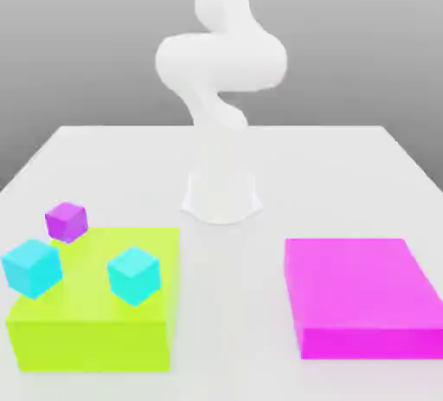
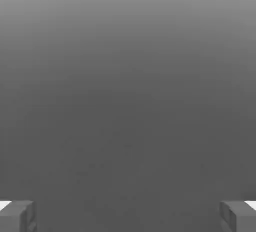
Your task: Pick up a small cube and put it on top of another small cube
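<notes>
On yellow-green block, exterior view's left: two cyan cubes well apart, purple cube at far corner, possibly floating. Magenta block on exterior view's right. White arm behind. Gripper spread wide, fingertips gripping nothing.

A pale white surface stretches back across the exterior view, evenly lit and without hard shadows. Behind it hangs a plain grey backdrop, lighter up top and darkening toward the surface's far edge.
</notes>
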